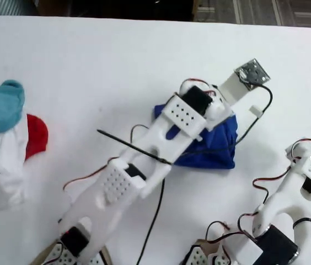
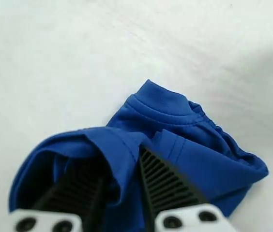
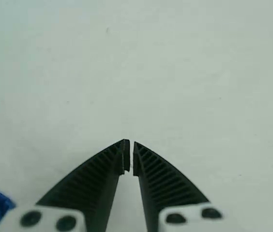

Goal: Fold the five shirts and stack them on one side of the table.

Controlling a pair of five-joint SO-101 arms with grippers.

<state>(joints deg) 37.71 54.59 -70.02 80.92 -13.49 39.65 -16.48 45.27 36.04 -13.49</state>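
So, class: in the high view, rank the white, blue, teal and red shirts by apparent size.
Largest: white shirt and blue shirt, too alike to rank; one cut by the edge, one partly under an arm.
Then teal shirt.
Smallest: red shirt.

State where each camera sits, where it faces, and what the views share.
High view: fixed overhead, looking down on the table, both arms, the blue shirt.
Left wrist view: on the left arm, looking along the left gripper, shut on the blue shirt.
Right wrist view: on the right arm, past the shut right gripper to the table.
Shared by all: the blue shirt.
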